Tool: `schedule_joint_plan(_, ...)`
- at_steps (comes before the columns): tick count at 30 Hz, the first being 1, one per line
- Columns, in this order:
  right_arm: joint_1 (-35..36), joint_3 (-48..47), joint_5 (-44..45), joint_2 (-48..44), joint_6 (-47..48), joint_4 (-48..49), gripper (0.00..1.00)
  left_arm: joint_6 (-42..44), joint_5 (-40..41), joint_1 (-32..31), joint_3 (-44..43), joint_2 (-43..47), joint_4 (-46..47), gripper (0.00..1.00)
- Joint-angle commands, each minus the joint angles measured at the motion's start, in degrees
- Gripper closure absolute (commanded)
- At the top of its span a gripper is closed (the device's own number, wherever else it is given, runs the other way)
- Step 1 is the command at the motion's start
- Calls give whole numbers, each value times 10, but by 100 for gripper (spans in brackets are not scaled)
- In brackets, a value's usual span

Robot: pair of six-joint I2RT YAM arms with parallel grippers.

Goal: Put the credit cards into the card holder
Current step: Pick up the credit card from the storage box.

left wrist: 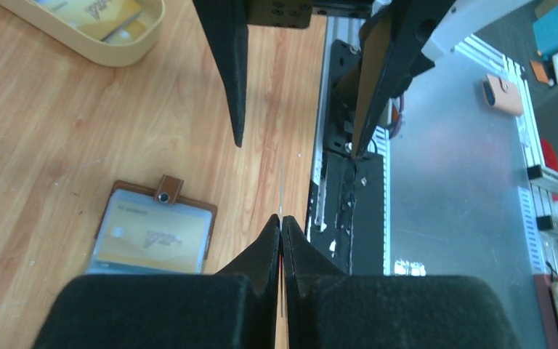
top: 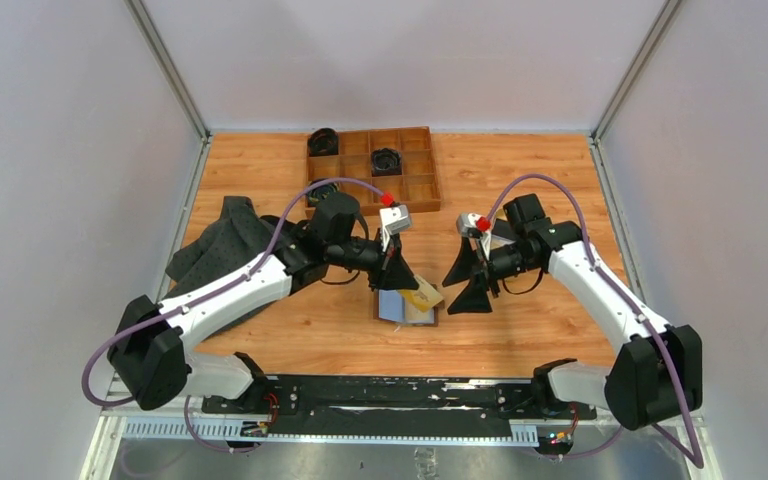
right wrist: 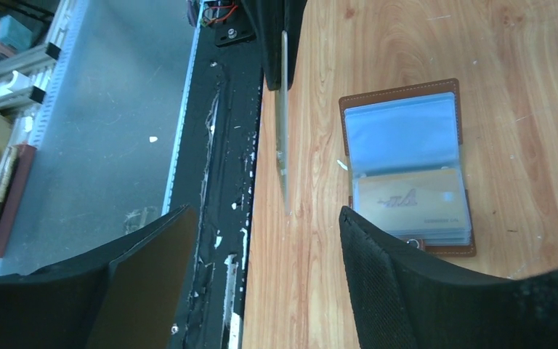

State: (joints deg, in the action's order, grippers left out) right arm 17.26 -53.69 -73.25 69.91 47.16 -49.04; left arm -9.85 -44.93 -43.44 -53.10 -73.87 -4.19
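Note:
My left gripper (left wrist: 282, 222) is shut on a thin credit card (left wrist: 281, 190) that I see edge-on, sticking out past its fingertips above the table. In the right wrist view that same card (right wrist: 284, 131) stands upright just ahead of the gap of my right gripper (right wrist: 265, 212), which is open and touches nothing. The brown card holder (right wrist: 407, 163) lies open on the wood beside the card, with a gold card (right wrist: 413, 200) inside a clear sleeve. From above, the left gripper (top: 400, 280) and right gripper (top: 463, 285) face each other over the card holder (top: 407, 308).
A tan dish (left wrist: 120, 51) holding yellow cards sits at the far left of the left wrist view. A wooden compartment tray (top: 415, 175) stands at the back, and a dark grey cloth (top: 222, 245) lies left. A black rail (top: 390, 392) runs along the near edge.

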Motion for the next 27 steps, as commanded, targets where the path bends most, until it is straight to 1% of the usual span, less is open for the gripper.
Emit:
schedule_joint_plan(1, 12, 5, -42, 16, -44, 18, 27, 39, -43, 2, -17, -20, -47, 100)
schedule_joint_plan(4, 22, 13, -46, 20, -80, 48, 35, 36, -44, 2, -15, -25, -38, 100)
schedule_joint_plan(6, 33, 19, -30, 22, -104, 73, 41, 31, -43, 2, -14, -27, -27, 100)
schedule_joint_plan(8, 43, 24, -15, 27, -122, 90, 45, 24, -43, 2, -13, -25, -15, 100)
schedule_joint_plan(13, 57, 27, -8, 38, -134, 101, 55, 11, -41, 3, -7, -27, 6, 100)
schedule_joint_plan(16, 61, 29, -5, 36, -135, 103, 62, 4, -41, 6, -4, -31, 17, 100)
schedule_joint_plan(22, 63, 30, -1, 35, -133, 104, 86, -12, -40, 11, 1, -33, 38, 100)
schedule_joint_plan(24, 65, 28, 1, 33, -133, 104, 99, -16, -38, 11, 2, -33, 39, 100)
schedule_joint_plan(26, 65, 28, 6, 30, -137, 103, 100, -20, -29, 12, 3, -33, 40, 99)
schedule_joint_plan(27, 65, 30, 5, 29, -139, 104, 100, -23, -21, 12, 6, -30, 39, 94)
